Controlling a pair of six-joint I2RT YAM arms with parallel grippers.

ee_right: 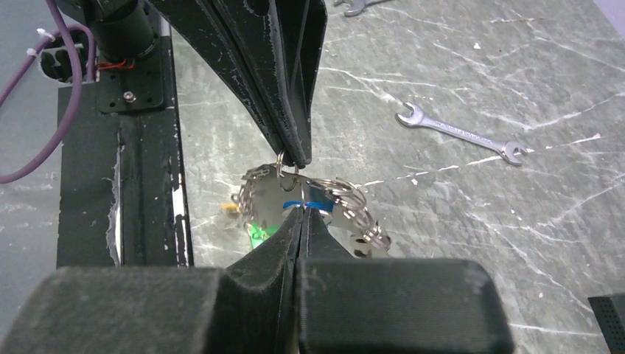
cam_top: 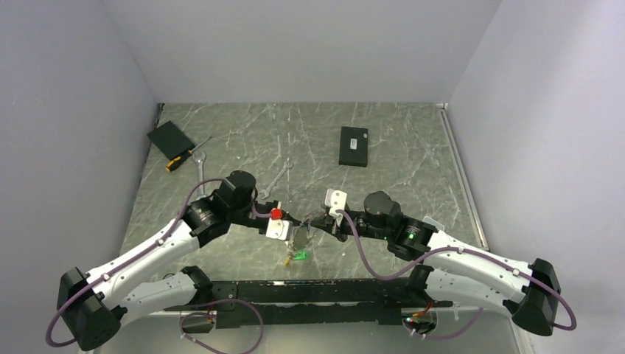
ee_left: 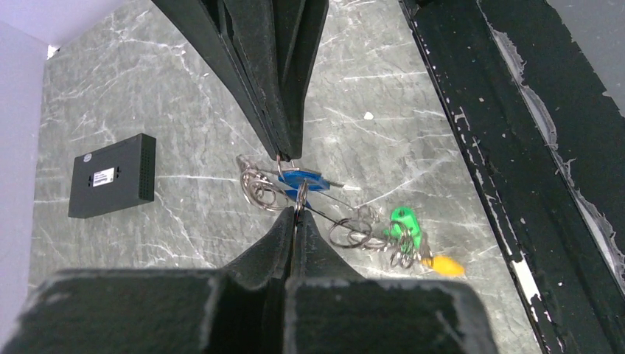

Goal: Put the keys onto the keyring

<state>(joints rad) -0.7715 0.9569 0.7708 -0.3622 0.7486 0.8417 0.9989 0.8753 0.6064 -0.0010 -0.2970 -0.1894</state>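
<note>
Silver wire and small linked rings make up the keyring (ee_left: 257, 186), which sits bunched between my two sets of jaws over the near middle of the grey marbled bench (cam_top: 413, 147). My left jaws are closed, tips pressed together on a silver wire ring. The blue key's plastic head is right by the pinch and its short metal blade sticks out to the right in my left wrist view, its long axis close to level there. My right jaws are closed too, clamped on the same bunch from the other side. A sliver of blue shows at their seam and a small ring sits against the upper tip, but whether they nip wire or key I cannot tell. From the pinch the string of rings trails down and to the right in the left wrist view, ending at the green key (ee_left: 404, 222) and a small orange piece (ee_left: 447, 265), both low beside the black rail (ee_left: 516, 147). From above, that line runs from the jaws toward the near edge, with the orange piece nearest to my bases. A silver wrench (ee_right: 461, 133) lies flat on the bench well apart from my right jaws, and a black box (ee_left: 110, 184) lies off to the left of my left jaws.
</note>
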